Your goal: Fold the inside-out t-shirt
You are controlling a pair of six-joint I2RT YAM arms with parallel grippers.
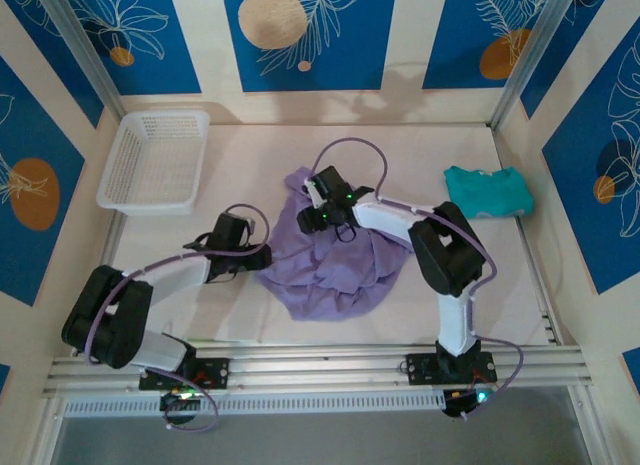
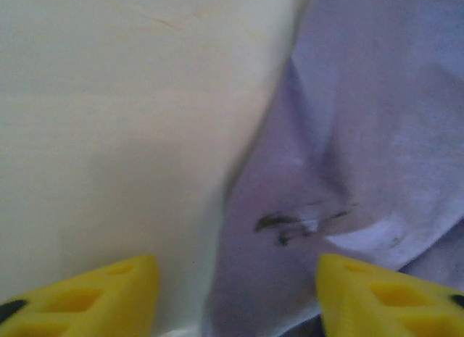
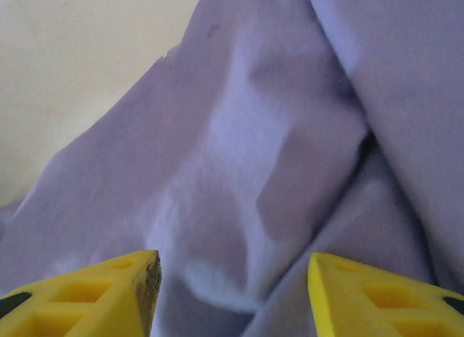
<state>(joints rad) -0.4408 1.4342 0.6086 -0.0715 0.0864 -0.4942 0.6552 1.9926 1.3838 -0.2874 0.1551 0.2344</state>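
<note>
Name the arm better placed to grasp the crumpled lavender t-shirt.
Probably right: the right gripper, jaws open, faces a fold of the crumpled lavender t-shirt; the left gripper straddles its edge.

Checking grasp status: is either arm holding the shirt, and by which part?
Nothing held: left gripper and right gripper hover open over the lavender t-shirt, no fabric pinched.

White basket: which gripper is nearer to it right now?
Left. The left gripper sits at the lavender t-shirt's left edge, toward the white basket; the right gripper is over the t-shirt, farther right.
</note>
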